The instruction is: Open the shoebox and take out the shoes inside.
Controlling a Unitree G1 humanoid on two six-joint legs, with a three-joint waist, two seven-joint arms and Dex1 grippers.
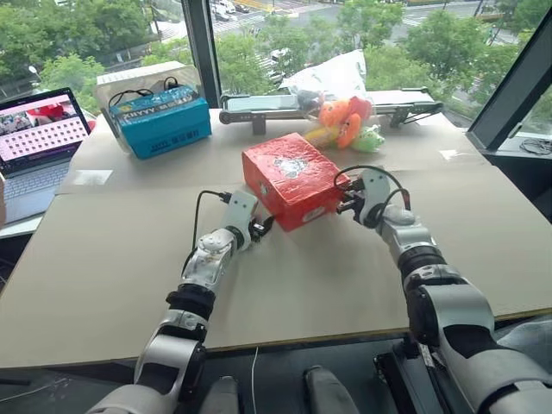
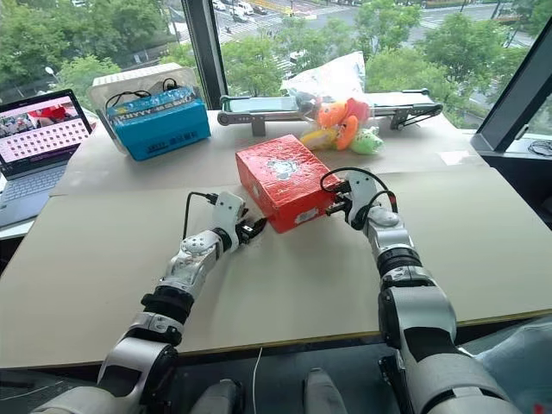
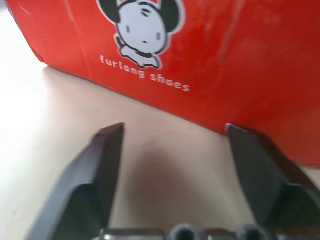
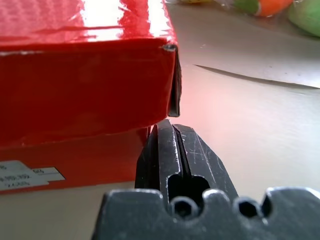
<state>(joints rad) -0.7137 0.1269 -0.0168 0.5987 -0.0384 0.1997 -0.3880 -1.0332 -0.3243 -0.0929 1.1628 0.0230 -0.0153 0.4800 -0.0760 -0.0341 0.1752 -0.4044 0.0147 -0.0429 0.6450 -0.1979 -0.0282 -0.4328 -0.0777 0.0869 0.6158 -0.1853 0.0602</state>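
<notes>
Shoebox (image 1: 291, 177) lid closed; R claw (image 4: 167, 131) at lid edge.

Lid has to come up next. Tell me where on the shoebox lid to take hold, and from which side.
Take the shoebox lid by its overhanging lower edge at the near right corner, from the right gripper's side. There the lid's skirt stands slightly proud of the base, probably leaving a lip to hook under. The left gripper, open at the long printed side, could steady the base.

The tan surface (image 1: 129, 259) carries the closed red shoebox (image 1: 289, 177) mid-surface, a blue box (image 1: 162, 121) by its far left corner, plush toys (image 1: 345, 125) along the far edge.
</notes>
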